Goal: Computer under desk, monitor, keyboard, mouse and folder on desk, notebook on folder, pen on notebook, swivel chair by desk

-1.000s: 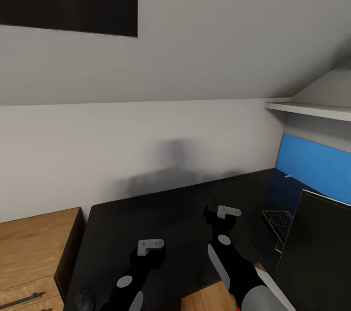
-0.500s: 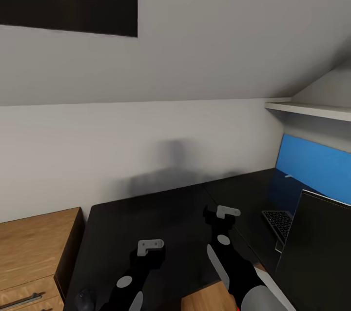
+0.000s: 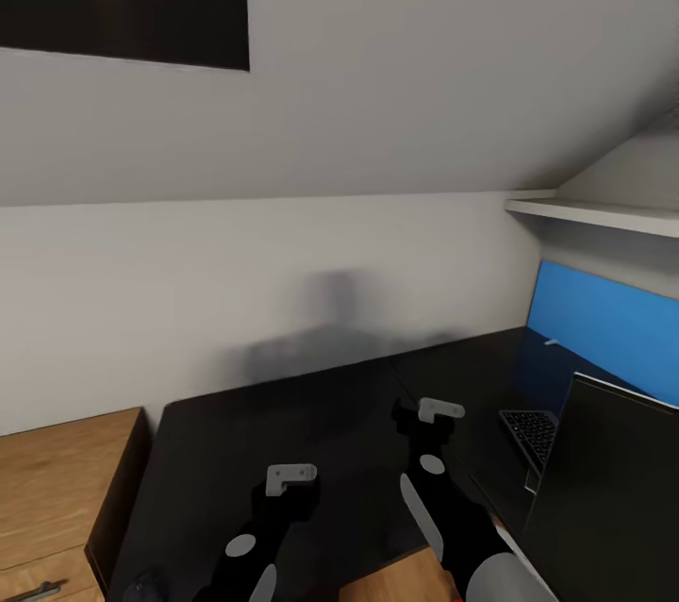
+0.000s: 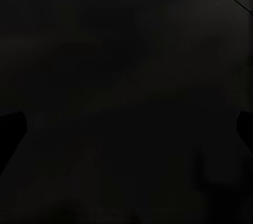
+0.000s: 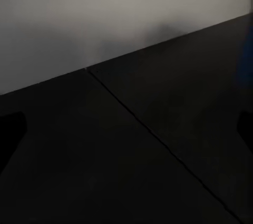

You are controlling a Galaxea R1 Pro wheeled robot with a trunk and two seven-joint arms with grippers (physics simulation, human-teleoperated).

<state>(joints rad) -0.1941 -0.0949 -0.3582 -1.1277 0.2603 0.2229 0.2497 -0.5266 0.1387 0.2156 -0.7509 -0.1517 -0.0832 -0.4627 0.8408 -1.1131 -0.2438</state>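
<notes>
The black desk (image 3: 283, 413) spreads in front of me under the sloped grey wall. At its right end the monitor (image 3: 613, 489) shows as a dark slab cut off by the picture's edge. Part of the keyboard (image 3: 528, 432) lies just behind it. A short whitish stick (image 3: 555, 341), perhaps the pen, rests on the desk by a blue panel. My left gripper (image 3: 288, 479) and right gripper (image 3: 429, 415) hover over the desk top, both empty. In the wrist views the left gripper (image 4: 126, 129) and right gripper (image 5: 126, 129) have their fingers far apart at the picture's sides.
A light wooden drawer unit (image 3: 57, 489) adjoins the desk at the left. A blue upright panel (image 3: 604, 328) backs the desk's right wing under a white shelf (image 3: 594, 215). A dark-framed skylight (image 3: 123, 8) sits high left. A small dark rounded thing (image 3: 141, 583) lies at the desk's near left corner.
The whole head view has slid a little to the left, so the camera has turned slightly right. Both arms keep their pose.
</notes>
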